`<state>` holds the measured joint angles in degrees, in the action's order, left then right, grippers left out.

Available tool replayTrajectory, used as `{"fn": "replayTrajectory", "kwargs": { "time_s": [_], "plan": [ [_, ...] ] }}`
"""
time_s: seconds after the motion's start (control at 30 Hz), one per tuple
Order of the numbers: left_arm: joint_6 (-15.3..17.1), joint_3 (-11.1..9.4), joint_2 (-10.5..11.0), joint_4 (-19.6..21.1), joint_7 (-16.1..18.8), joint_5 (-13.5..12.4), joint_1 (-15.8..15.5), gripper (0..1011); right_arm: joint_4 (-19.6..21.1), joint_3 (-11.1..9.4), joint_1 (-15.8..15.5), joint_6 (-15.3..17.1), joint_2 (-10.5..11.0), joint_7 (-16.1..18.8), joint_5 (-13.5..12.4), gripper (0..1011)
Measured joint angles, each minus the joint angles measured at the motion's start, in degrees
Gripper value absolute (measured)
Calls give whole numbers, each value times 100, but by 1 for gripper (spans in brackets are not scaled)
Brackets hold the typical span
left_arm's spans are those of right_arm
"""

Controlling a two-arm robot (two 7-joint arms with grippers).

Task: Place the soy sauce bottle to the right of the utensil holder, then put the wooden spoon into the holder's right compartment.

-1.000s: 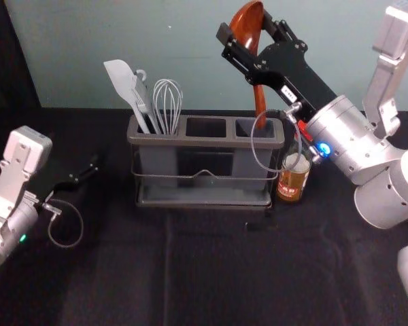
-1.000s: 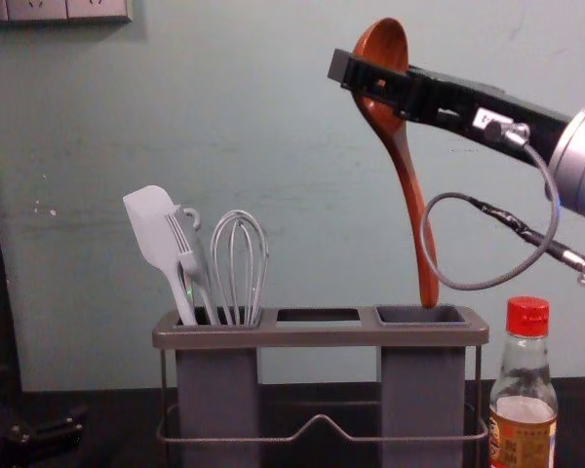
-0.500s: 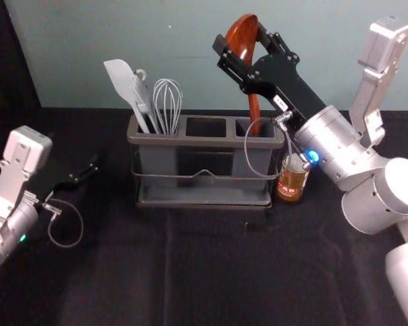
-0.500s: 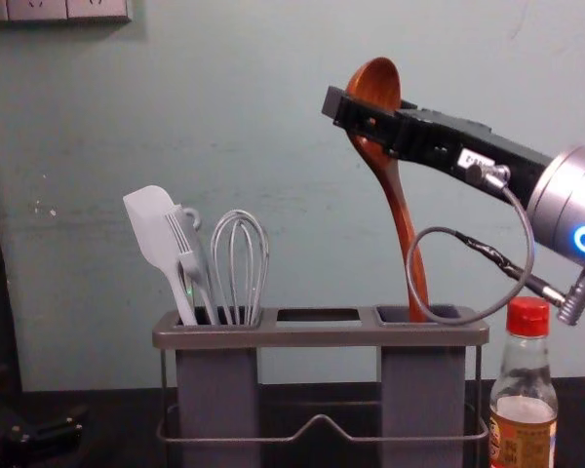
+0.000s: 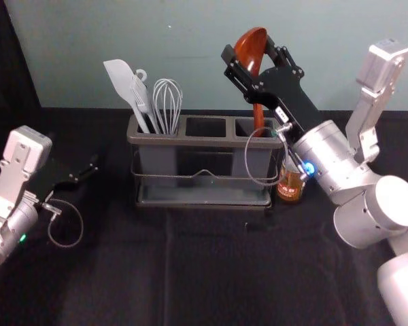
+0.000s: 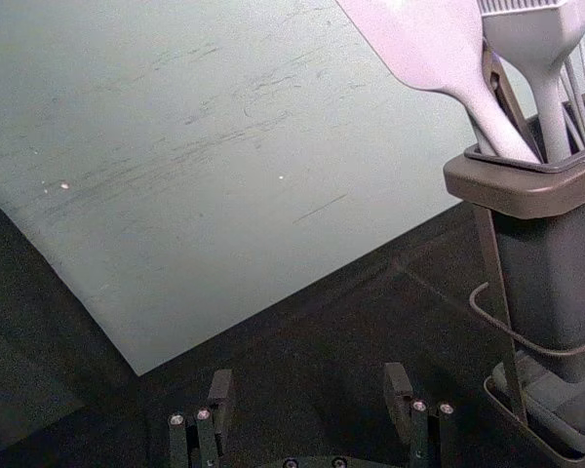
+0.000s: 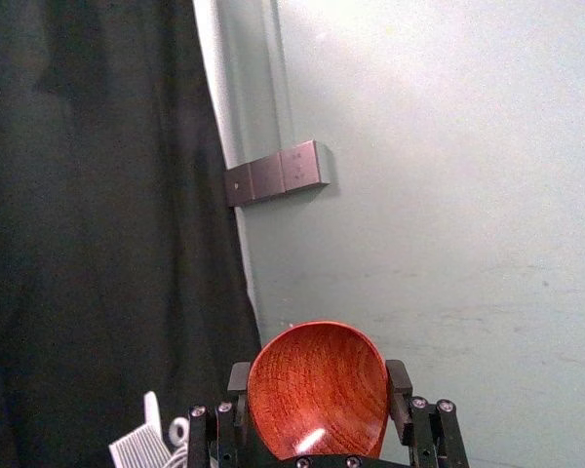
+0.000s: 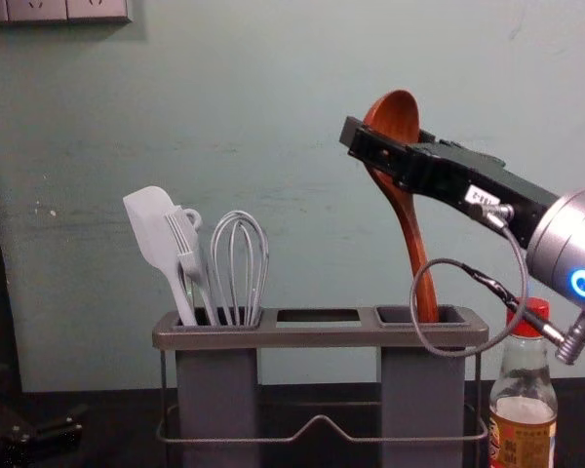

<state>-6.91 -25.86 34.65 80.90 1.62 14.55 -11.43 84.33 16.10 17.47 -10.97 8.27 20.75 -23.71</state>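
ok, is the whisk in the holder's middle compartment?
No, the whisk stands in the holder's left compartment, beside the spatula.

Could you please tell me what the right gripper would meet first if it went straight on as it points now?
Probably the pale wall, perhaps near the wall box; the way ahead of the right gripper looks free, though its depth is unclear.

Middle compartment (image 5: 205,140) open; whisk (image 8: 240,268), spatula (image 8: 151,234) crowd left compartment (image 8: 216,380).
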Motion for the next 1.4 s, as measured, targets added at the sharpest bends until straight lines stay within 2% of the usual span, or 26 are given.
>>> {"fn": "replayTrajectory", "kwargs": {
  "time_s": [0.37, 0.8, 1.2, 1.4],
  "plan": [
    [0, 0, 0, 0, 0, 0, 0, 1000, -79, 1, -156, -239, -63, -174, 116, 841],
    [0, 0, 0, 0, 0, 0, 0, 1000, -161, 33, -297, -309, -90, -189, 254, 842],
    [0, 0, 0, 0, 0, 0, 0, 1000, -208, 16, -410, -340, -116, -156, 239, 842],
    [0, 0, 0, 0, 0, 0, 0, 1000, -224, 8, -426, -349, -121, -133, 221, 939]
  ]
}}
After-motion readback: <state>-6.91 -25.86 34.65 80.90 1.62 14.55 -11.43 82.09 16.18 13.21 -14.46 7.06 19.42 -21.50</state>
